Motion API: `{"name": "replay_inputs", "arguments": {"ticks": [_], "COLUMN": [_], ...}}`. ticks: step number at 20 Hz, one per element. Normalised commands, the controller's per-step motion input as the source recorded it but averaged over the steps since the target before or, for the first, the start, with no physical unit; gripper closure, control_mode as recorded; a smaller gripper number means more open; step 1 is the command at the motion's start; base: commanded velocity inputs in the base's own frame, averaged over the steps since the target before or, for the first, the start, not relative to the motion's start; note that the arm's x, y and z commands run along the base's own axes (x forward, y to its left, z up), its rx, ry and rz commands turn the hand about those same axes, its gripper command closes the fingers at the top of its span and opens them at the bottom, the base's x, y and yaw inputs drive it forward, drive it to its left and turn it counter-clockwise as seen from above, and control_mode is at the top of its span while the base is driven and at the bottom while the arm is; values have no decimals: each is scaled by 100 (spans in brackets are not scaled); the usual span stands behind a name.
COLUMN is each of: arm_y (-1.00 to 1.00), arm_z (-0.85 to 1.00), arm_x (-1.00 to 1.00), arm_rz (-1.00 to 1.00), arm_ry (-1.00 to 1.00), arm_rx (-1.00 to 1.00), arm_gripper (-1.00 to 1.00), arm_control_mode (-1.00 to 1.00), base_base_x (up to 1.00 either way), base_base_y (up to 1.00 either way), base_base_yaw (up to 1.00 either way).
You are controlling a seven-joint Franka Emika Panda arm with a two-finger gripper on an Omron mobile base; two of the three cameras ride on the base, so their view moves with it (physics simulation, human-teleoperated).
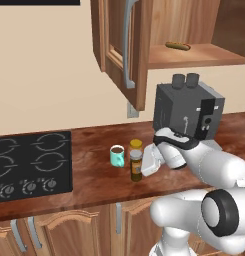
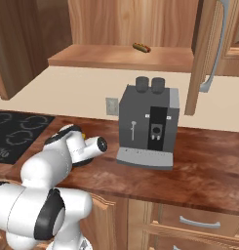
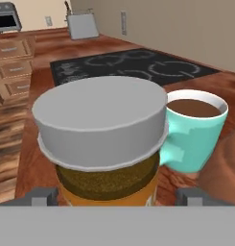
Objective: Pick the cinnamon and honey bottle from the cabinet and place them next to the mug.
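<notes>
Cinnamon point(image 3: 102, 139) stood near counter's front edge beside mug point(image 3: 193, 129); gripper point(image 3: 116, 196) spread around it. Rigid, top-heavy: grip mid-body.

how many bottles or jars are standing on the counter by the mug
2: the cinnamon stands just right of the mug, nearer the counter edge; the honey bottle stands behind it. Others may be hidden behind the arm.

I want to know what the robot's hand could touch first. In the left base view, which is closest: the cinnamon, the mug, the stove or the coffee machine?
1. Cinnamon: right at the gripper, on the counter.
2. Mug: just beyond the cinnamon, towards the stove.
3. Coffee machine: behind the hand, against the wall.
4. Stove: farthest, far left.
</notes>
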Motion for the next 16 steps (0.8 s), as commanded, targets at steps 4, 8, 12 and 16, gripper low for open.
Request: {"name": "replay_inputs", "arguments": {"ticks": [4, 8, 12, 16], "arm_y": [-2, -7, -10, -6], "arm_z": [61, 81, 76, 68], "arm_x": [-1, -7, -1, 0], "arm_rz": [0, 0, -1, -11], "arm_ry": [-7, -12, -6, 2], "arm_rx": [2, 7, 4, 0], "arm_gripper": [-100, -100, -100, -100], "arm_control_mode": [-100, -100, -100, -100], "base_base_x": [0, 0, 0, 0], "base_base_y": [0, 0, 0, 0], "base_base_yaw": [0, 0, 0, 0]}}
